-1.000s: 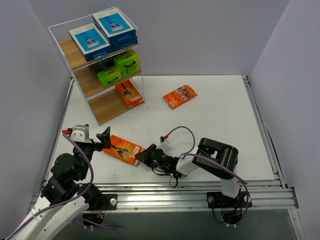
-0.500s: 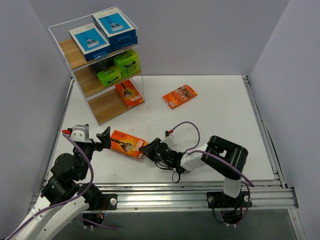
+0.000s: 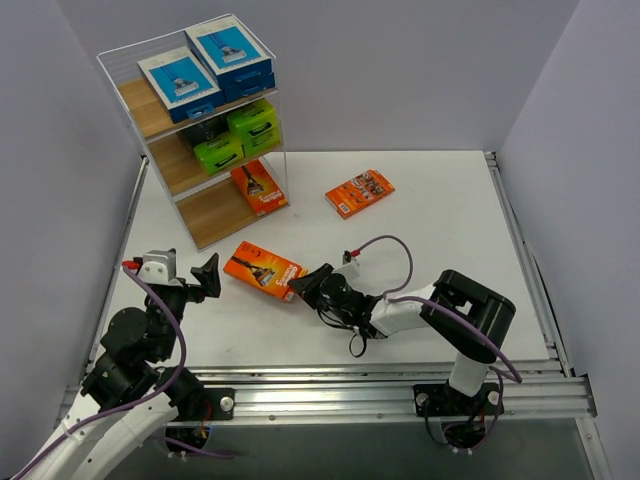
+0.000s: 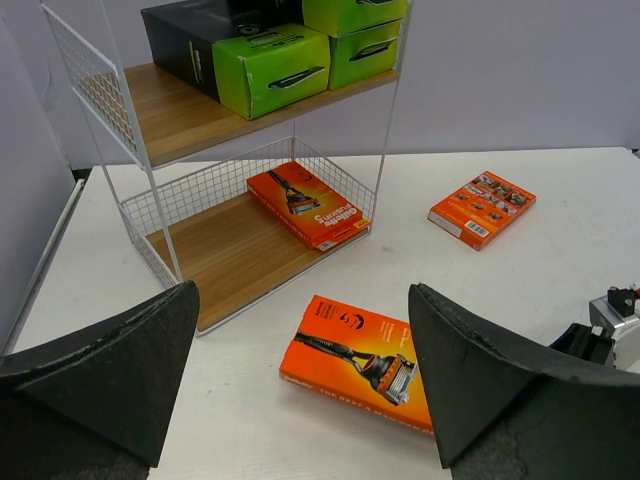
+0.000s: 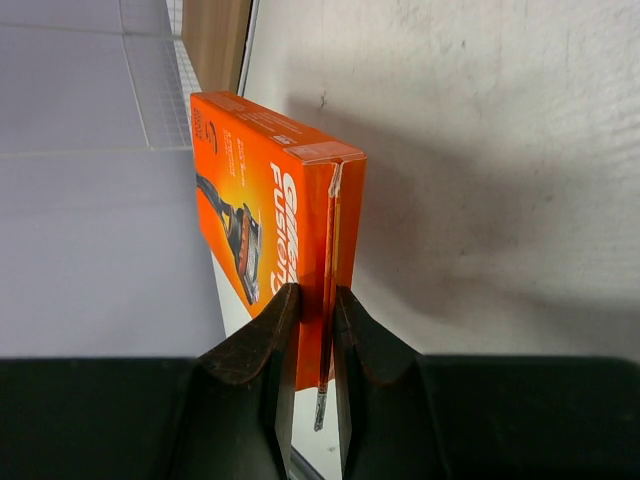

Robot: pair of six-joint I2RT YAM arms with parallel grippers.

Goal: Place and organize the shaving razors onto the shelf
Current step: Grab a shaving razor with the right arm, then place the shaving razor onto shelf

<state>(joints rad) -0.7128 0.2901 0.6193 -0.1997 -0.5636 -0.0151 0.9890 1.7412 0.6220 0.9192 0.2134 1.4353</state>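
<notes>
An orange razor pack [image 3: 263, 270] lies low over the white table, in front of the shelf [image 3: 215, 215]. My right gripper [image 3: 300, 287] is shut on its end flap [image 5: 328, 230], and the fingers [image 5: 262, 340] pinch the thin edge. My left gripper [image 3: 185, 285] is open just left of this pack; in the left wrist view the pack [image 4: 365, 360] shows between its wide-apart fingers [image 4: 120, 360], untouched. A second orange pack [image 3: 360, 193] lies on the table to the right of the shelf. The shelf holds blue-and-white packs [image 3: 205, 65] on top, green-and-black ones [image 3: 235, 140] in the middle, and one orange pack [image 3: 258, 187] on the bottom board [image 4: 230, 240].
The shelf's thin white wire frame [image 4: 150, 180] surrounds each board, with a low mesh rim on the bottom tier. The left half of the bottom board is bare wood. Grey walls close in at the left and back. A metal rail [image 3: 400, 385] runs along the near edge.
My right gripper has carried the orange pack away from the near edge, toward the shelf. The left arm has stayed put with its gripper open.
</notes>
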